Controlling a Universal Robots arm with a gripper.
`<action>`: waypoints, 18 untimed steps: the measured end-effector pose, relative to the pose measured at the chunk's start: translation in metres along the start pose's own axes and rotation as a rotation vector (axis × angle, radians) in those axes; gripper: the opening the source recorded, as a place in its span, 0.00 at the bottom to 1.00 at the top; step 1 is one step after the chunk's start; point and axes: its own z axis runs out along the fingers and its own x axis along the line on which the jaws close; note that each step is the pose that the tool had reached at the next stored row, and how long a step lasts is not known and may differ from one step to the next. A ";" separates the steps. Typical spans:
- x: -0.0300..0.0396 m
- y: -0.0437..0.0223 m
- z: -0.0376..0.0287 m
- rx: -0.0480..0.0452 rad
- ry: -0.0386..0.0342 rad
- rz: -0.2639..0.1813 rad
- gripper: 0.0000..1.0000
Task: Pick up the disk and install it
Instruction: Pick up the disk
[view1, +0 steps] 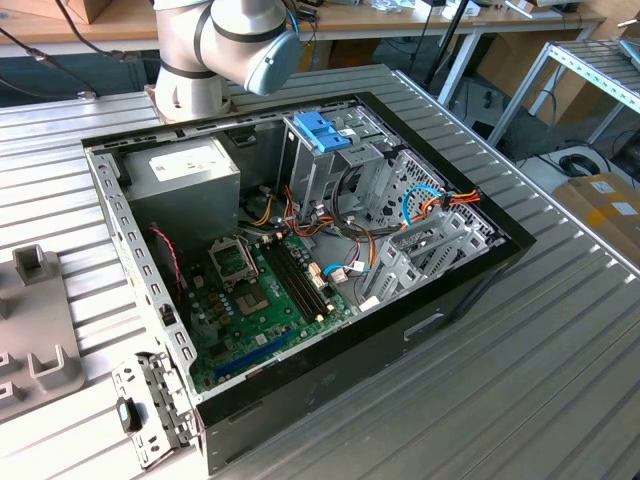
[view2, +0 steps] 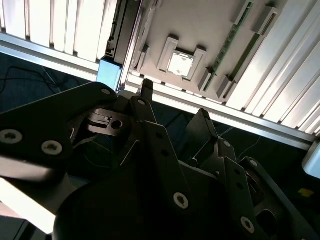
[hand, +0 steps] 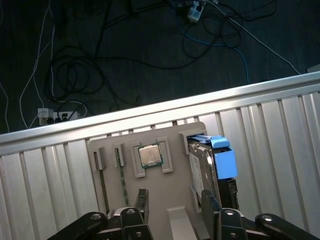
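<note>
A ribbed aluminium bench (view1: 520, 330) carries the work, set over a dark floor strewn with cables (hand: 75, 65). In the first wrist view the claw (hand: 175, 202) hangs nearest the camera, released, its two black fingers (hand: 142, 200) spread apart and grasping nothing, above a pale fixture tray (hand: 155, 187). In the tray's pockets sit a memory stick (hand: 120, 175) and a CPU (hand: 150, 155), and beside the CPU the disk (hand: 202, 172) stands on edge in its slot, its light-blue carrier frame (hand: 224, 159) at the end nearer the bench rim; one finger stands just at the disk's near end, though whether it touches cannot be told. In the exterior view, the open computer case (view1: 440, 300) lies on the bench with its motherboard (view1: 270, 290), grey power supply (view1: 190, 175) and a blue latch (view1: 322, 130) exposed, and behind it rises the robot arm (view1: 220, 50)
</note>
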 end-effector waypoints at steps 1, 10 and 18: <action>-0.0001 0.0000 0.0001 -0.0002 -0.0007 0.000 0.54; -0.0004 0.0000 0.0017 -0.0014 -0.0074 0.000 0.54; -0.0010 0.0000 0.0036 -0.0022 -0.0127 -0.001 0.54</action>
